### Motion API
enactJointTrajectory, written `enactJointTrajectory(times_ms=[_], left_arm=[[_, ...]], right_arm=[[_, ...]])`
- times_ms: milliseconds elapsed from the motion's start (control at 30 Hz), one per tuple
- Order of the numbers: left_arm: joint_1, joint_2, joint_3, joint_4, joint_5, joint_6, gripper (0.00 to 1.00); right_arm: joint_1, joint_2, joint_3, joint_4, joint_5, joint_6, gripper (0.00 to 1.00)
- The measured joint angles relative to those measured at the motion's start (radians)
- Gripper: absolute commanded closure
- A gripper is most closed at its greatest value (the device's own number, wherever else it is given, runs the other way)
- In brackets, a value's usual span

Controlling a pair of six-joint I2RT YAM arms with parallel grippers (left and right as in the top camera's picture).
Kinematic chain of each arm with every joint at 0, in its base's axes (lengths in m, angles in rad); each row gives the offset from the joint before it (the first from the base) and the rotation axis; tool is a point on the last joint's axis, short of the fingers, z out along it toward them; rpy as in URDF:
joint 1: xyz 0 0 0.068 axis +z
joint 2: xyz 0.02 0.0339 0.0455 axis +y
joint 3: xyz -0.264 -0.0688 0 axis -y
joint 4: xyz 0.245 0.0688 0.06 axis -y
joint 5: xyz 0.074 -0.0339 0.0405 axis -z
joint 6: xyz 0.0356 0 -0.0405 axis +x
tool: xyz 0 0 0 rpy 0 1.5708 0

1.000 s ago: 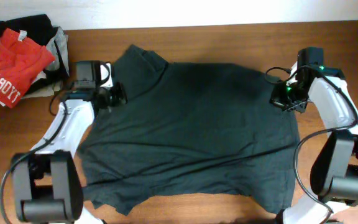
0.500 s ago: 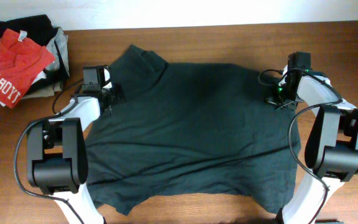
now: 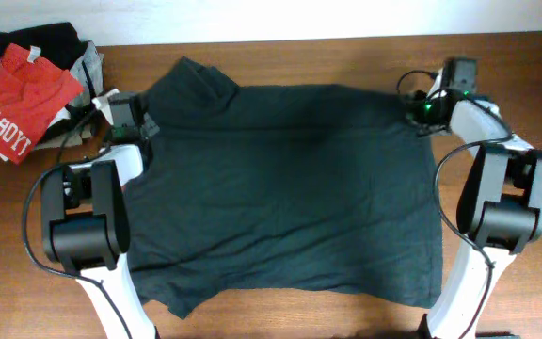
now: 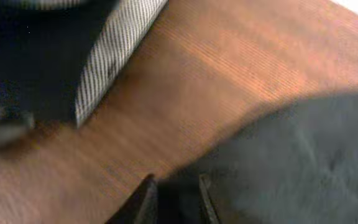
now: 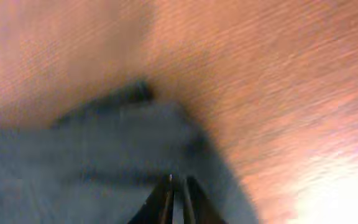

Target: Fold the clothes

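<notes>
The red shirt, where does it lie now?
Overhead view: the red shirt lies at the far left corner of the table, atop dark folded garments, beside the left pincer.

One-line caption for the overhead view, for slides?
Overhead: left gripper and right gripper grip the dark T-shirt, spread out on the table.

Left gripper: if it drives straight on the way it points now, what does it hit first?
Likely bare table: the left gripper, jaws pinching the dark shirt edge, points at wood. The grey striped garment lies beside that line; depth is unclear.
</notes>
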State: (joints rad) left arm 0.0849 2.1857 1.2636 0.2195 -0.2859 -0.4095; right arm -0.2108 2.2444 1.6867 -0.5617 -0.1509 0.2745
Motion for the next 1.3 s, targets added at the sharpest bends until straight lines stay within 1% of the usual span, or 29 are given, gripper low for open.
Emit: enactJointTrajectory(times_ms=[33,67,100,133,167,200,233,267,300,333,400,500,567,600,667,700,733,767,800,833,867,933,1000,1033,1067,1133,1167,1233,1300], left_arm=[[0.0,0.003,0.074,-0.146,-0.005,0.029,0.49],[-0.001,0.014,0.237,-0.345,-0.011,0.057,0.25],[-0.004,0.014,0.332,-0.475,-0.012,0.068,0.21],[-0.007,0.015,0.499,-0.656,-0.002,0.081,0.01],[-0.009,0.016,0.621,-0.815,0.019,0.086,0.01],[-0.01,0.016,0.749,-0.982,0.052,0.09,0.01],[-0.011,0.016,0.911,-1.185,0.1,0.093,0.01],[-0.011,0.007,1.022,-1.306,0.132,0.093,0.01],[-0.011,-0.001,1.07,-1.352,0.148,0.092,0.01],[-0.011,-0.017,1.161,-1.484,0.171,0.092,0.01],[-0.011,-0.077,1.209,-1.568,0.187,0.088,0.01],[-0.011,-0.176,1.217,-1.725,0.237,0.075,0.01],[-0.011,-0.215,1.22,-1.824,0.254,0.073,0.01],[-0.011,-0.236,1.22,-1.852,0.255,0.073,0.01],[-0.011,-0.309,1.22,-1.902,0.257,0.074,0.01],[-0.011,-0.36,1.213,-1.905,0.257,0.074,0.01],[-0.011,-0.42,1.195,-1.901,0.256,0.074,0.01],[-0.011,-0.527,1.124,-1.911,0.257,0.074,0.01],[-0.01,-0.574,1.075,-1.892,0.255,0.074,0.01],[-0.011,-0.688,0.88,-1.893,0.26,0.074,0.01],[-0.011,-0.745,0.762,-1.884,0.261,0.074,0.01],[-0.011,-0.893,0.362,-1.764,0.261,0.069,0.01],[-0.008,-0.97,0.128,-1.69,0.261,0.058,0.01],[0.013,-0.98,0.014,-1.687,0.261,0.053,0.01],[0.051,-0.968,-0.03,-1.673,0.253,0.05,0.01],[0.167,-0.922,-0.058,-1.64,0.255,0.049,0.01],[0.254,-0.894,-0.058,-1.621,0.272,0.047,0.01],[0.32,-0.89,-0.093,-1.588,0.313,0.047,0.01],[0.342,-0.887,-0.171,-1.543,0.332,0.043,0.01]], right_arm=[[-0.016,0.012,0.089,-0.052,0.016,-0.019,0.01],[-0.035,0.02,0.25,-0.192,0.03,-0.031,0.01],[-0.054,0.016,0.407,-0.333,0.039,-0.043,0.01],[-0.063,0.013,0.523,-0.417,0.042,-0.046,0.01],[-0.066,0.01,0.671,-0.573,0.046,-0.047,0.01],[-0.064,0.008,0.785,-0.661,0.046,-0.044,0.01],[-0.063,0.006,0.888,-0.78,0.046,-0.031,0.01],[-0.063,0.001,0.954,-0.864,0.045,-0.014,0.01],[-0.063,0.0,1.008,-0.964,0.046,-0.003,0.01],[-0.063,-0.005,1.054,-1.011,0.045,0.006,0.01],[-0.063,-0.027,1.109,-1.131,0.026,0.016,0.01],[-0.042,-0.096,1.112,-1.131,-0.108,-0.013,0.01],[0.008,-0.225,1.091,-1.131,-0.102,-0.021,0.01],[0.019,-0.295,1.055,-1.128,-0.094,-0.022,0.01],[0.02,-0.528,0.844,-1.13,-0.037,-0.024,0.01],[0.02,-0.628,0.704,-1.131,0.006,-0.024,0.01],[0.02,-0.681,0.586,-1.131,0.029,-0.024,0.01],[0.016,-0.731,0.407,-1.104,0.05,-0.025,0.01],[0.016,-0.759,0.29,-1.069,0.061,-0.024,0.01],[0.016,-0.799,0.167,-1.013,0.082,-0.025,0.01],[0.016,-0.835,0.098,-1.0,0.1,-0.025,0.01],[-0.013,-0.899,-0.067,-0.935,0.113,-0.025,0.02],[-0.094,-0.904,-0.233,-0.856,0.093,-0.027,0.01],[-0.13,-0.896,-0.297,-0.842,0.086,-0.028,0.01],[-0.153,-0.895,-0.346,-0.813,0.076,-0.03,0.01],[-0.162,-0.895,-0.398,-0.798,0.04,-0.045,0.01],[-0.162,-0.895,-0.419,-0.793,0.018,-0.048,0.01],[-0.162,-0.895,-0.433,-0.791,-0.001,-0.05,0.01],[-0.162,-0.895,-0.433,-0.79,-0.006,-0.05,0.01]])
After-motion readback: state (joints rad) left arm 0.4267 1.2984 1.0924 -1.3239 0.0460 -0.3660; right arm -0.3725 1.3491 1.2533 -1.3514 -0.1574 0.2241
